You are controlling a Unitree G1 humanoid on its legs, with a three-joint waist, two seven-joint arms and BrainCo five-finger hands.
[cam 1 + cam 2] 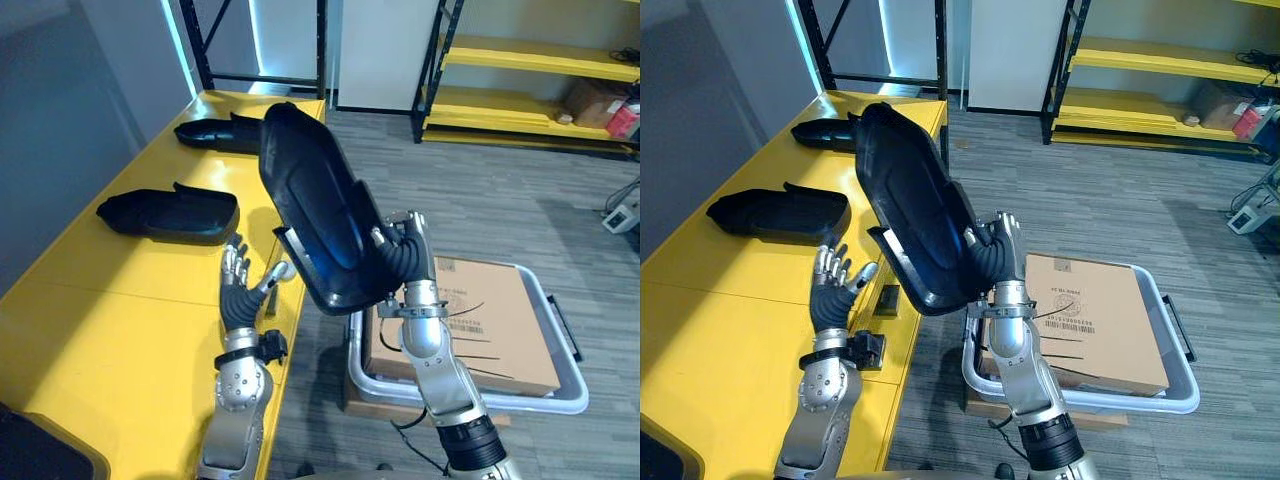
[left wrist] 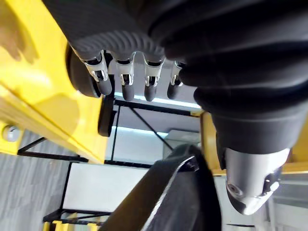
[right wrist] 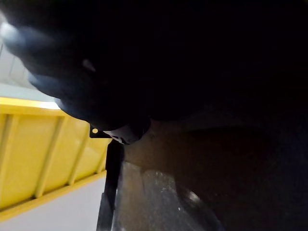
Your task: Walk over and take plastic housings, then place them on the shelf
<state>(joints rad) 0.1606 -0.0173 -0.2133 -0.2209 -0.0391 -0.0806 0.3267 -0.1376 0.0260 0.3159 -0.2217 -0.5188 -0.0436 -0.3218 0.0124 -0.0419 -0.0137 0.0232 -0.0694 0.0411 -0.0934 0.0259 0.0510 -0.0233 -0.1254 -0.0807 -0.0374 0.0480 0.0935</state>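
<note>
My right hand [image 1: 402,255] grips one black housing [image 1: 315,200], raised beside the table [image 1: 120,320] with its long axis tilted up and away. Two more lie crosswise on the table: near housing [image 1: 170,213] and far housing [image 1: 220,133]. My left hand [image 1: 240,285] hovers with relaxed fingers.

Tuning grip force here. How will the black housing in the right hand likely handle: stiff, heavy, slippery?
Probably stiff: the black housing holds its curved shape though the right hand grips one edge. Likely light for its size, as it looks like a thin hollow shell. Its glossy surface may slip.
</note>
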